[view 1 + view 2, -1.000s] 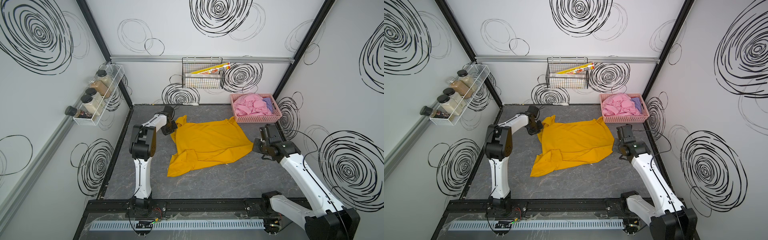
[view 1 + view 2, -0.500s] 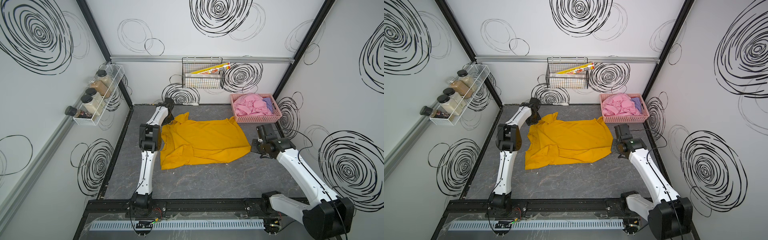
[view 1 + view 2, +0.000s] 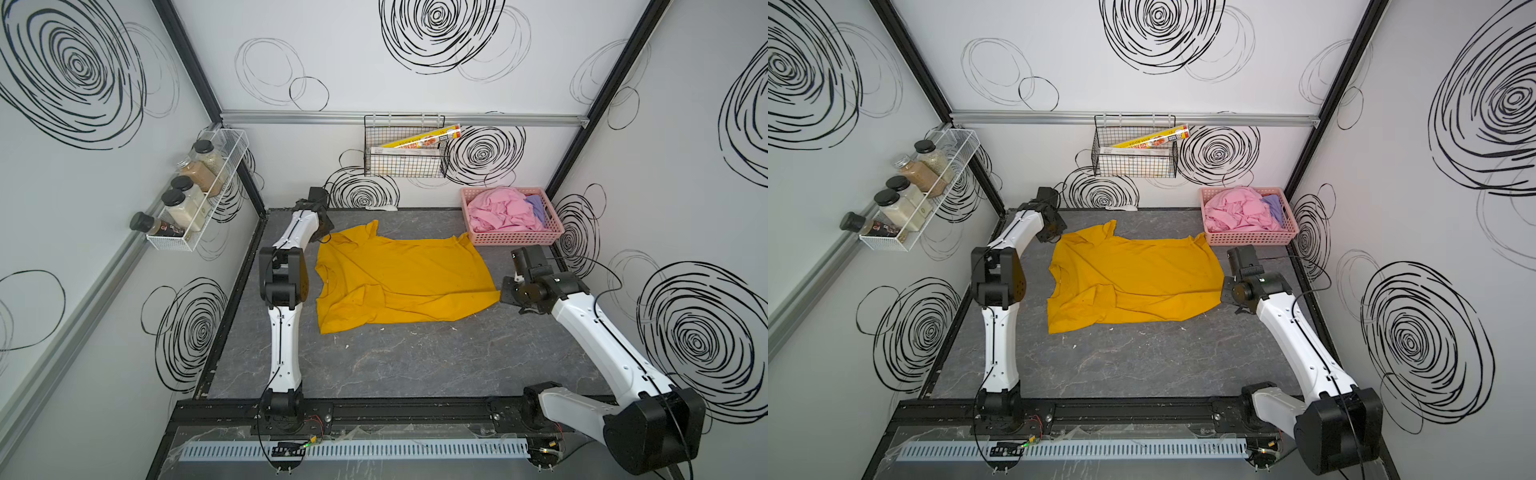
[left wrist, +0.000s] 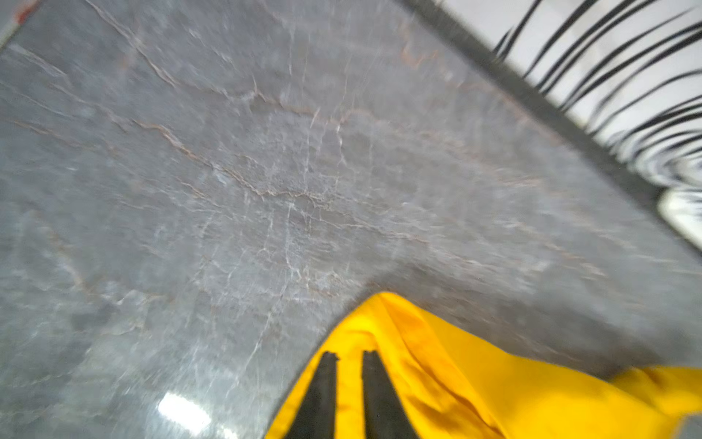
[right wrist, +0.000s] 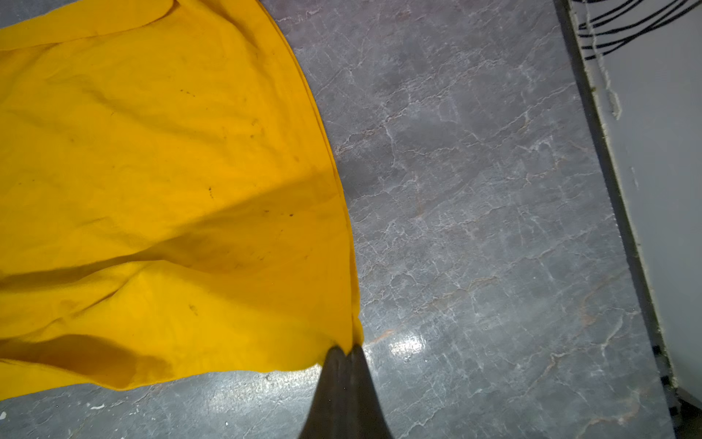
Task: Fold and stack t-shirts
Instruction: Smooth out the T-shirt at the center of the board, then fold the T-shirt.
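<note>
Fingers of left gripper: slightly apart over the far sleeve of the yellow shirt, which looks released.
Right gripper: clamped on the near hem corner.
Shirt: flat on the table, long axis running arm to arm, collar toward the left arm.
Crumpled near sleeve: nearer the left arm, probably the next grip point.
Change: a second ago the shirt lay skewed and bunched; now it is drawn out square.
</note>
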